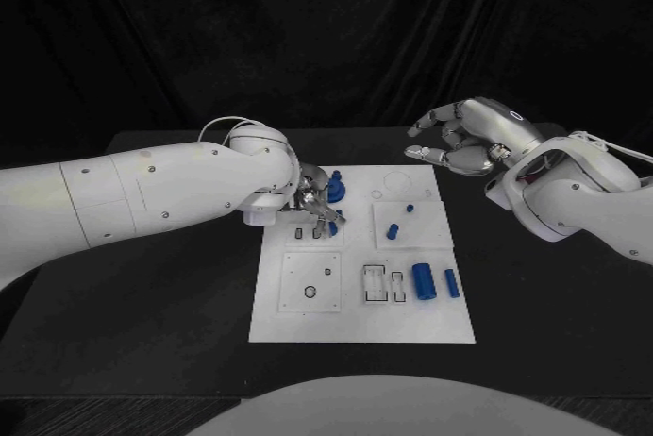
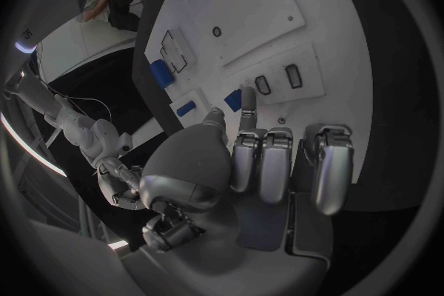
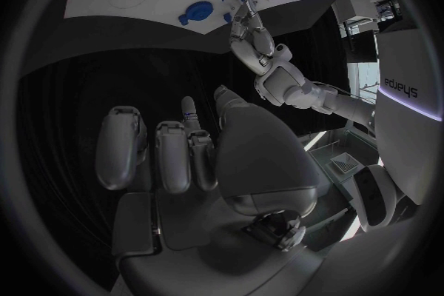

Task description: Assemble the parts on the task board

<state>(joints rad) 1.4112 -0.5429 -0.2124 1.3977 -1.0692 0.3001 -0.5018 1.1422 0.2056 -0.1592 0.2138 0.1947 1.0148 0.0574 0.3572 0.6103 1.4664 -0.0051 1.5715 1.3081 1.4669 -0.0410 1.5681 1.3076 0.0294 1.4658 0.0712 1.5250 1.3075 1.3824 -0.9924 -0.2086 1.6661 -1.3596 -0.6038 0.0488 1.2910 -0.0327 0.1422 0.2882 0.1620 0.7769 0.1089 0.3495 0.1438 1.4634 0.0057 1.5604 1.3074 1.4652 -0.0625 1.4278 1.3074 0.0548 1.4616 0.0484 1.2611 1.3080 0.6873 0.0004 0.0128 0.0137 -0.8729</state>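
A black table (image 1: 163,313) lies under me against a dark backdrop, and the white task board (image 1: 360,318) sits in its middle. My left hand (image 1: 310,208) is down over the board's far-left part, fingertips close to a small blue part (image 1: 332,228) standing there; in the left wrist view that blue part (image 2: 233,99) sits just past my fingers (image 2: 248,155), which are loosely curled. I think nothing is pinched, but the fingertips hide the spot, so I cannot tell for sure. My right hand (image 1: 462,139) hangs above the table beyond the board's far-right corner, fingers apart and curved, holding nothing.

From the head, a blue cylinder (image 1: 424,281) and a slimmer blue pin (image 1: 450,283) lie side by side near the board's right edge, with two small blue pieces (image 1: 393,231) farther up. The right wrist view shows my left hand (image 3: 245,22) from the opposite side, hovering over the blue parts, plus a flat blue piece (image 3: 195,12) near the board's edge.
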